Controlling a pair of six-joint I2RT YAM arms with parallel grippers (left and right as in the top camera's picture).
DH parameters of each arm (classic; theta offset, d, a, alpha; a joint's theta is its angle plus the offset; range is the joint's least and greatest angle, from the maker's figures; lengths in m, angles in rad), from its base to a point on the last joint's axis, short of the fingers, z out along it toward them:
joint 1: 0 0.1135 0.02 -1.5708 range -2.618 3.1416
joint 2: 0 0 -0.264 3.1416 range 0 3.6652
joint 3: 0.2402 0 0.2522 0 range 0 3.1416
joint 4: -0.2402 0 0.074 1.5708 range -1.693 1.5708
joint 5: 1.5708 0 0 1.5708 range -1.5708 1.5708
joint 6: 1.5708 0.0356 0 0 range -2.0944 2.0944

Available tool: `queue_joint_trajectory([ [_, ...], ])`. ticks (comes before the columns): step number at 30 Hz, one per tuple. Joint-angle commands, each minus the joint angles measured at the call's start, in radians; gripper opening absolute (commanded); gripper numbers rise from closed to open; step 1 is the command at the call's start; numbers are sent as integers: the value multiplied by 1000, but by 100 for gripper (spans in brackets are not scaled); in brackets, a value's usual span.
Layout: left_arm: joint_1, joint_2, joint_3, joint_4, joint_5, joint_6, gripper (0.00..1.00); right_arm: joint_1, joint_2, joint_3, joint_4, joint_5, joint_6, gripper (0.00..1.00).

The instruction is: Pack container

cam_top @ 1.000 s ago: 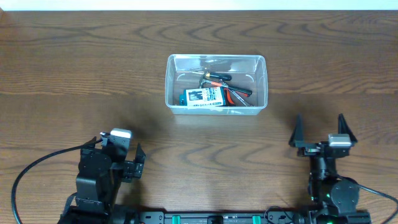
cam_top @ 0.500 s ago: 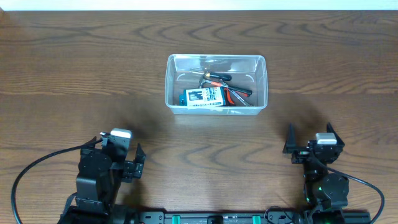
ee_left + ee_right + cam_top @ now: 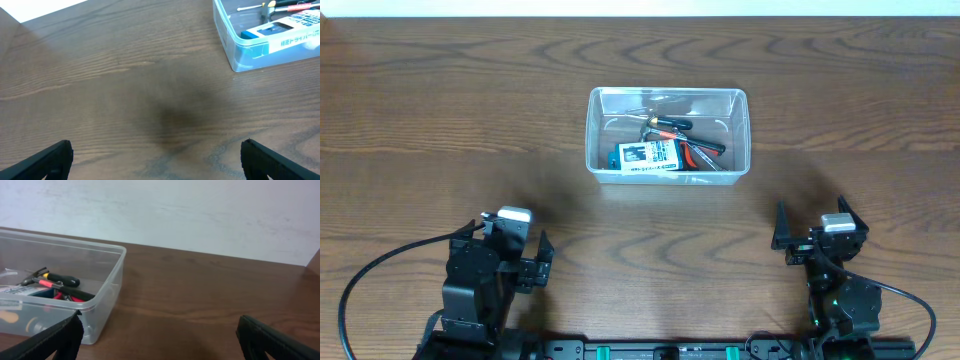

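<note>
The clear plastic container (image 3: 740,110) stands at the table's middle back. Inside lie a blue-and-white box (image 3: 646,156) and several red-and-black hand tools (image 3: 690,140). The container also shows in the left wrist view (image 3: 225,40) at top right and in the right wrist view (image 3: 107,280) at left. My left gripper (image 3: 510,225) is open and empty at the front left, far from the container. My right gripper (image 3: 812,222) is open and empty at the front right, with bare wood between its fingers (image 3: 260,337).
The dark wooden table (image 3: 440,120) runs to a white wall at the back (image 3: 200,210). A black cable (image 3: 380,265) loops beside the left arm's base.
My right arm has drawn back toward the front edge and a little left, its fingers still apart. The left arm and the container have not moved.
</note>
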Motion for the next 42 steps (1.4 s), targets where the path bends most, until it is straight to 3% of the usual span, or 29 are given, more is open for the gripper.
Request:
queue_joint_trajectory([
  [1,-5,-4,3,0,-12,2,98,-11,-11,-2,-6,-11,-10,99],
  [20,9,-14,3,-10,-11,1,98,-11,-11,-2,-6,-11,-10,99],
  [25,65,-150,0,-9,159,-302,98,-11,-11,-2,-6,-11,-10,99],
  [27,82,-211,-13,8,235,-366,98,-11,-11,-2,-6,-11,-10,99],
  [34,109,-362,-206,282,142,-384,98,-11,-11,-2,-6,-11,-10,99],
  [42,111,-380,-537,856,111,-319,98,-11,-11,-2,-6,-11,-10,99],
])
